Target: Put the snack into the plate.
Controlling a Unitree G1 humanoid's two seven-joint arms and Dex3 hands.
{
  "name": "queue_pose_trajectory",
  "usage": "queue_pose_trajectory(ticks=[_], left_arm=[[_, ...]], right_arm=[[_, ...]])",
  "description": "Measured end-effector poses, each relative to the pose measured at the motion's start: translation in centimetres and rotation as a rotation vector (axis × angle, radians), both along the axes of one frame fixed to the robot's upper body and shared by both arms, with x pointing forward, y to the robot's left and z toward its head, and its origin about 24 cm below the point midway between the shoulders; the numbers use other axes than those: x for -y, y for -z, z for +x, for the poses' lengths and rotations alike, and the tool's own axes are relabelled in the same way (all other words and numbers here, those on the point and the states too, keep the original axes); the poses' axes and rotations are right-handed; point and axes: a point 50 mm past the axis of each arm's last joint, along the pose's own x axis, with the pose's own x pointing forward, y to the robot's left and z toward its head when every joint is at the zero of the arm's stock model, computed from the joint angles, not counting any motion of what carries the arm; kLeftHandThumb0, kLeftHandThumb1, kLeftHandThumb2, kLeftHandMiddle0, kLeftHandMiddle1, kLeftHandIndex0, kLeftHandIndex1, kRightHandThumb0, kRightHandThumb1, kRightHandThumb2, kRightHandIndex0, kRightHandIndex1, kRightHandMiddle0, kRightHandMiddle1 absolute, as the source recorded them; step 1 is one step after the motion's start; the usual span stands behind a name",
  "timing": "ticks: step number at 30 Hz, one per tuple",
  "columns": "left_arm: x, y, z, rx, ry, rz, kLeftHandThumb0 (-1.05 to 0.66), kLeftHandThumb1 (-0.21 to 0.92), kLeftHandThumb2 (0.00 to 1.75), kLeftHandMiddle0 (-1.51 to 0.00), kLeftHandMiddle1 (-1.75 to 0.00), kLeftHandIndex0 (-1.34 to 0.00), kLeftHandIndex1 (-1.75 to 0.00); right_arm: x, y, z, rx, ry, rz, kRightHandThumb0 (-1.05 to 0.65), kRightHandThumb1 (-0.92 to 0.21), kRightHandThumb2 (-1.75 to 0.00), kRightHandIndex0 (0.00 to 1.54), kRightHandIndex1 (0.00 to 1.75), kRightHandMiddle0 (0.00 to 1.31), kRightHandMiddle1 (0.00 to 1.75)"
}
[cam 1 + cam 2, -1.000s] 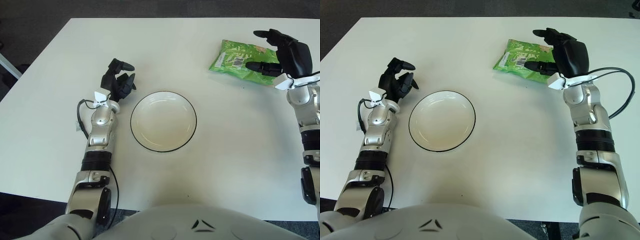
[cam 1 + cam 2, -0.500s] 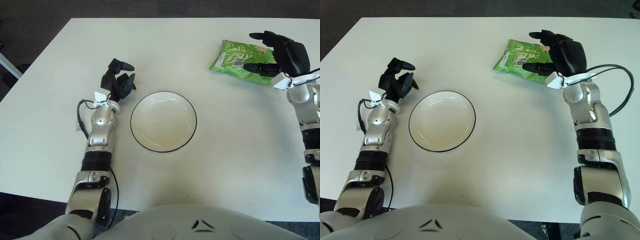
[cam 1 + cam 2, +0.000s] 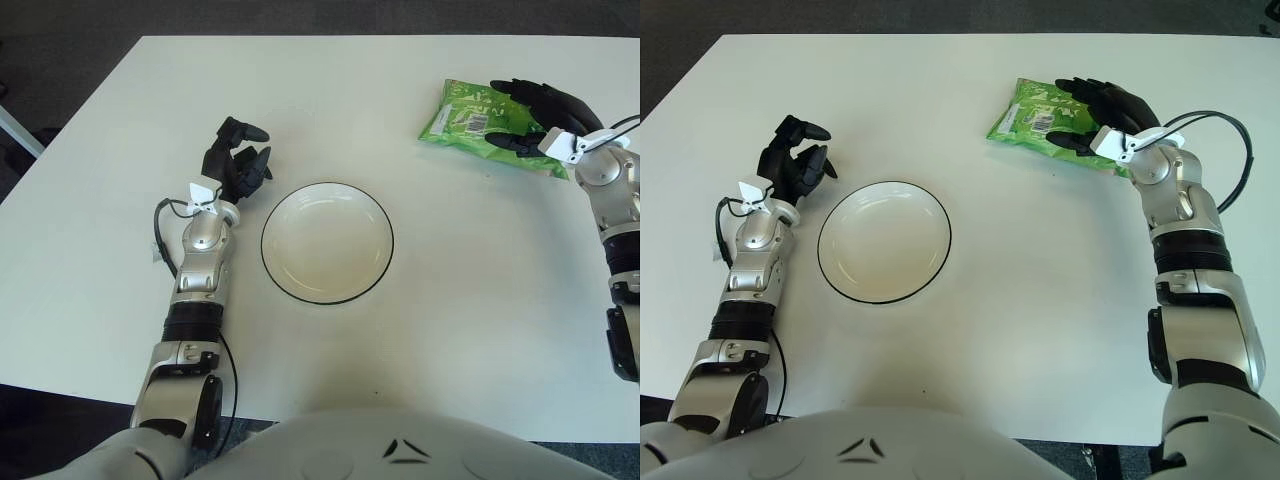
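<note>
Lowered since a second ago, the right hand [image 3: 1102, 108] now hovers over the green snack [image 3: 1045, 122] at the table's [image 3: 450, 330] far right, fingers spread over the bag (grip not clear). Plate [image 3: 327, 242] sits well apart, path clear. Left hand [image 3: 236, 160] beside it, fingers loosely curled. Label print unreadable

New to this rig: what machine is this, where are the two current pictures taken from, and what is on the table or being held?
This is a humanoid robot seen from its own head: the two pictures are the left and right eyes of one camera looking down at a white table. An empty white plate with a dark rim lies in the middle. The left robot hand is idle, just left of the plate. The right robot hand is over a green snack bag at the far right, fingers spread across it, not clearly gripping it.
</note>
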Motion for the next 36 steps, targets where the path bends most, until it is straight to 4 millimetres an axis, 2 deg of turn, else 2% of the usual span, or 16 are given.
queue_pose_trajectory(ticks=[9,14,32,36], left_arm=[[-0.1,0.0,0.0,0.004,-0.005,0.003,-0.35,0.92,0.33,-0.89,-1.75,-0.41,-1.54],[0.0,0.0,0.0,0.007,-0.007,0.002,-0.35,0.92,0.33,-0.88,-1.75,-0.41,-1.54],[0.0,-0.2,-0.1,0.023,-0.007,0.003,-0.35,0.92,0.33,-0.88,-1.75,-0.4,-1.54],[0.0,-0.2,-0.1,0.025,-0.007,0.003,-0.35,0.92,0.33,-0.88,-1.75,-0.4,-1.54]], right_arm=[[0.2,1.3,1.4,-0.071,0.043,-0.068,-0.89,-0.92,-0.68,0.03,0.01,0.21,0.01],[0.5,1.3,2.0,-0.076,0.083,-0.089,-0.91,-0.92,-0.71,0.03,0.0,0.2,0.0],[0.5,2.3,2.7,-0.111,0.132,-0.12,-0.95,-0.92,-0.75,0.02,0.0,0.18,0.0],[0.5,2.5,2.7,-0.11,0.133,-0.119,-0.95,-0.92,-0.74,0.02,0.0,0.21,0.02]])
